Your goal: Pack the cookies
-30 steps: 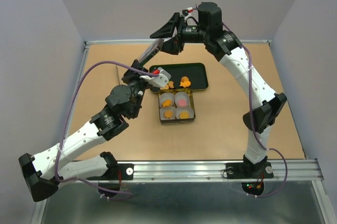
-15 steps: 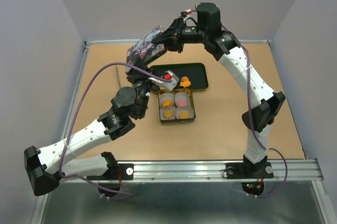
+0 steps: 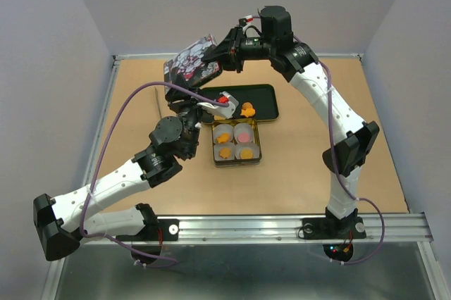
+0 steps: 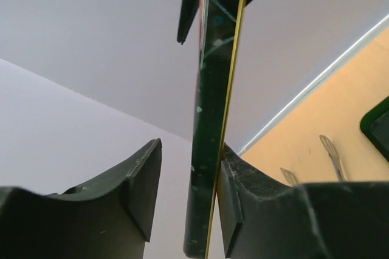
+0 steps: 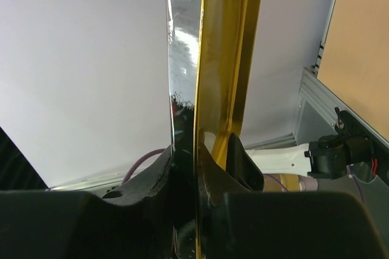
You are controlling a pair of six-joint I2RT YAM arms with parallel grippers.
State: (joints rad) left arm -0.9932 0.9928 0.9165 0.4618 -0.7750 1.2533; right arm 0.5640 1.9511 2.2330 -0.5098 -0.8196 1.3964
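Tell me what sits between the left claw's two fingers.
The patterned lid, edge-on, with the left claw open around it; the left wrist view shows it.

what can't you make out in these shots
- Top view: left tool covers part of the tray; cookies there can't be counted.
- Both wrist views: lid edge-on, its pattern unseen; tin out of frame.
- Left wrist: whether the tool touches the lid is unclear.

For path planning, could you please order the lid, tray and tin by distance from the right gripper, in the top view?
1. The lid, held in the right gripper, jaws shut on it.
2. The tray, mid-table, away from the bases.
3. The tin, beyond the tray, closest to the bases.
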